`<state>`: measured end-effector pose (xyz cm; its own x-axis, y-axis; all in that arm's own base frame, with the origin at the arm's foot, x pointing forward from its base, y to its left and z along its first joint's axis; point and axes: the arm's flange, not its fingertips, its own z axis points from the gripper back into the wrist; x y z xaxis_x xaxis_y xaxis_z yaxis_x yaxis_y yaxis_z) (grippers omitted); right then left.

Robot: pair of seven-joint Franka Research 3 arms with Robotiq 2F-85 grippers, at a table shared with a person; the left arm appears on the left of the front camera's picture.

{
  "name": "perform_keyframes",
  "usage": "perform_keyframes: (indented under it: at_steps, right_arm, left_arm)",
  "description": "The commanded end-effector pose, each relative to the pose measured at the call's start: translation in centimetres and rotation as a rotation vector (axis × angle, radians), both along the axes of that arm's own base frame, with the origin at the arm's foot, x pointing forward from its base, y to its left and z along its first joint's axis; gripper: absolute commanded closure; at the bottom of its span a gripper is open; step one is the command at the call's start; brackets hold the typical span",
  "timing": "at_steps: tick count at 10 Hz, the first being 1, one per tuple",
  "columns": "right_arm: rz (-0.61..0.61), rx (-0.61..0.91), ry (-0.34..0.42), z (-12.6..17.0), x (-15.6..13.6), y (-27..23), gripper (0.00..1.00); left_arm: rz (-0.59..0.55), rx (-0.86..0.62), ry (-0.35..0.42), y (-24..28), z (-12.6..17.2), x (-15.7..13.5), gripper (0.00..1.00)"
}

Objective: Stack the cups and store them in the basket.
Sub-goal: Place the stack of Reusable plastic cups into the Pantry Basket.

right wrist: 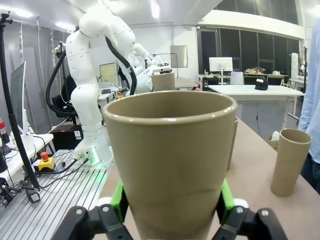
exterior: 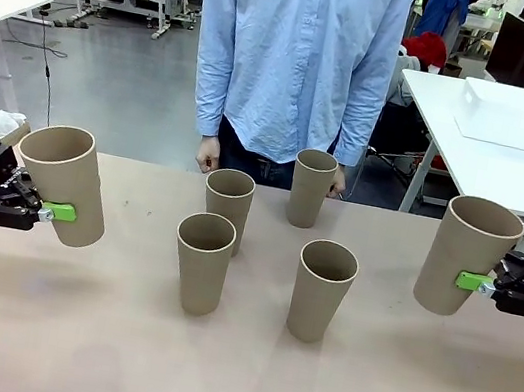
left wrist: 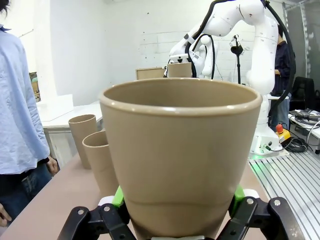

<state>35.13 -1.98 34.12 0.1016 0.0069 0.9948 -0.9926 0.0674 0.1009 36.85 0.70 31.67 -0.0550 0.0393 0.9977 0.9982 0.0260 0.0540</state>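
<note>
Several tan cups stand upright mid-table: two at the back [exterior: 227, 205] [exterior: 311, 187] and two nearer [exterior: 202, 261] [exterior: 323, 290]. My left gripper [exterior: 60, 212] is shut on another cup [exterior: 64, 179], held above the table's left side and leaning left. Seen from the left wrist, that cup [left wrist: 180, 150] sits between the green pads of the gripper [left wrist: 180, 220]. My right gripper [exterior: 476, 283] is shut on a cup [exterior: 465, 254] over the right side. From the right wrist, this cup [right wrist: 170, 155] rises from the gripper [right wrist: 170, 215]. The white basket [exterior: 515, 117] rests on a separate table at the back right.
A person in a light blue shirt [exterior: 298, 50] stands at the far edge, hands [exterior: 208, 154] low by the table. A small box with tissue [exterior: 0, 125] sits at the far left corner. Bare tabletop [exterior: 231, 373] lies in front of the standing cups.
</note>
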Motion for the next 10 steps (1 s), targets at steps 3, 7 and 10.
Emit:
perform_keyframes:
  at_steps: [3,7,10]
  right_arm:
    - [-0.002,-0.011,-0.008,0.24,0.15,0.21,0.15]
    - [-0.002,-0.011,-0.008,0.24,0.15,0.21,0.15]
    - [-0.002,-0.011,-0.008,0.24,0.15,0.21,0.15]
  left_arm:
    - [0.014,-0.011,-0.011,0.08,0.28,0.18,0.14]
    - [0.014,-0.011,-0.011,0.08,0.28,0.18,0.14]
    - [0.014,-0.011,-0.011,0.08,0.28,0.18,0.14]
